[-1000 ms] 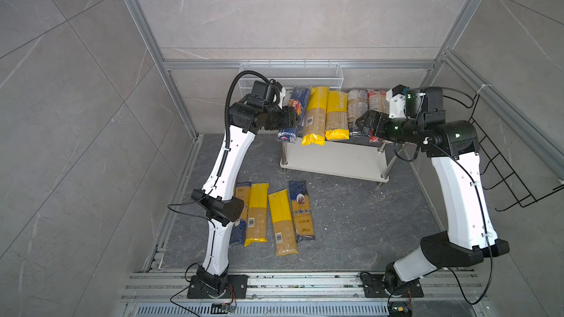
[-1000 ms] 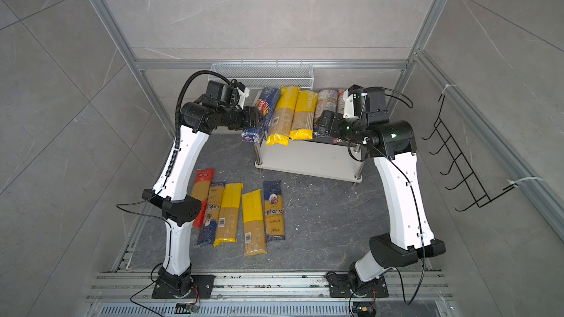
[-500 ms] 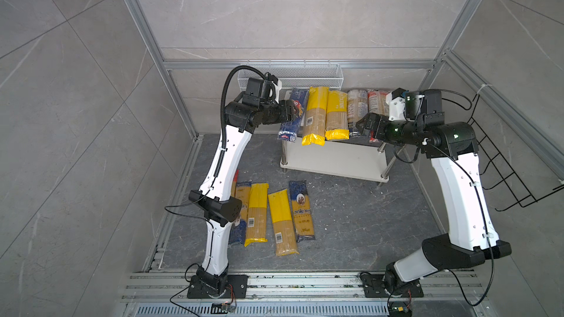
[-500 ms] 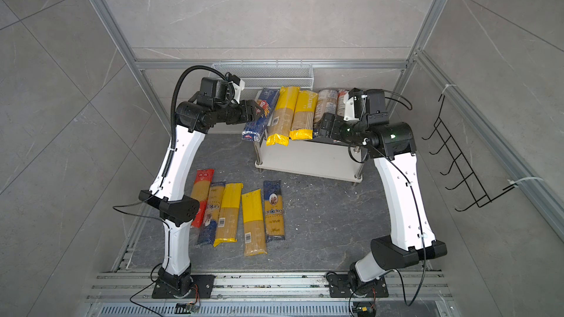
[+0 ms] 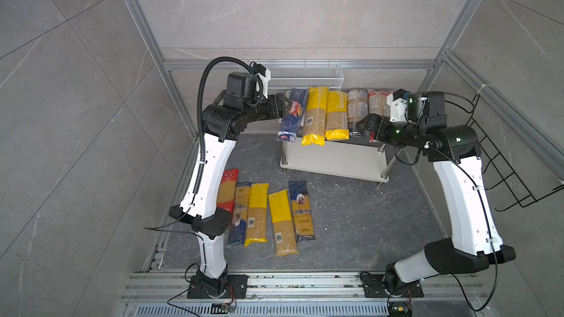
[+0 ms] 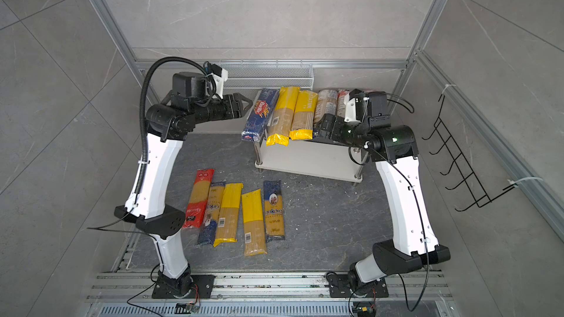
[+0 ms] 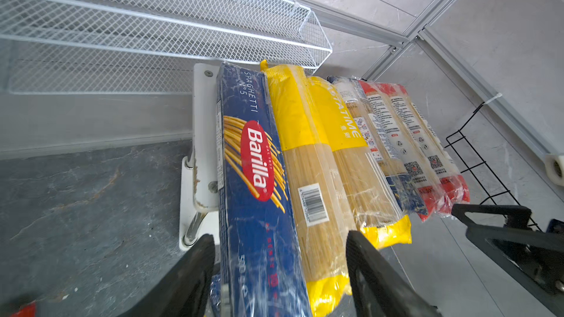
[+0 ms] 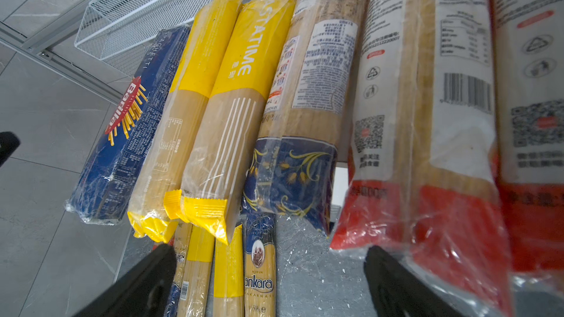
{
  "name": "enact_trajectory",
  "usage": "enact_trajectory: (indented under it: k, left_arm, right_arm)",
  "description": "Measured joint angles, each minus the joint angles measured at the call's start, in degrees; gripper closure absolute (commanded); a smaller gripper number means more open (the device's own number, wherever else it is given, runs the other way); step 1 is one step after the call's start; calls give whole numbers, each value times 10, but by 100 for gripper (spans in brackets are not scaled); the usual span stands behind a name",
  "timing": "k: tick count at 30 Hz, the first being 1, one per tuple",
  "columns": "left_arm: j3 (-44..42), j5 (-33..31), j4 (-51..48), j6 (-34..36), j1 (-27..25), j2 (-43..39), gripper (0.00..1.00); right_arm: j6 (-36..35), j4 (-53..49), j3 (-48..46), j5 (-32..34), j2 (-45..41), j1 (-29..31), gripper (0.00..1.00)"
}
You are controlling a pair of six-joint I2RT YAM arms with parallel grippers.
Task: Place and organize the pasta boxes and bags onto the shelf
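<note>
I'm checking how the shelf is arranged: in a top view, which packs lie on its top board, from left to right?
Barilla box → plain yellow bag → Pastatime bag → navy-ended bag → two red-ended bags

I've got six packs (image 5: 335, 114) lying side by side across the white shelf (image 5: 332, 160) top, blue Barilla box (image 5: 292, 114) leftmost, ends overhanging. Five more lie flat on the floor, red bag (image 6: 200, 199) leftmost.

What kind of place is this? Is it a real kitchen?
Probably not: it looks like a robot test booth dressed as a pantry. A left arm and right arm are bolted to floor rails, a metal frame holds tile walls, and a small shelf carries spaghetti packs.
</note>
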Motion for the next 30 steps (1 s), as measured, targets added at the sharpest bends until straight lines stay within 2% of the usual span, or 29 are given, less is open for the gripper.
enact_trajectory:
  k: [6, 11, 14, 18, 24, 30]
  left_arm:
    - [-193, -38, -8, 3, -4, -142, 51]
    - [-334, -53, -11, -6, -22, -228, 54]
    - [-379, -56, -9, -10, -44, -244, 57]
    - [-392, -56, 2, -13, -63, -232, 60]
    - [-390, -56, 19, -9, -66, -206, 60]
    - [-341, -56, 21, 7, -66, -150, 62]
  right_arm:
    - [0, 2, 7, -10, 1, 0, 0]
    - [0, 2, 21, -23, 7, 0, 0]
    - [0, 3, 34, -30, 14, 0, 0]
    - [0, 4, 37, -35, 16, 0, 0]
    - [4, 4, 37, -35, 16, 2, 0]
    - [4, 4, 37, -35, 16, 2, 0]
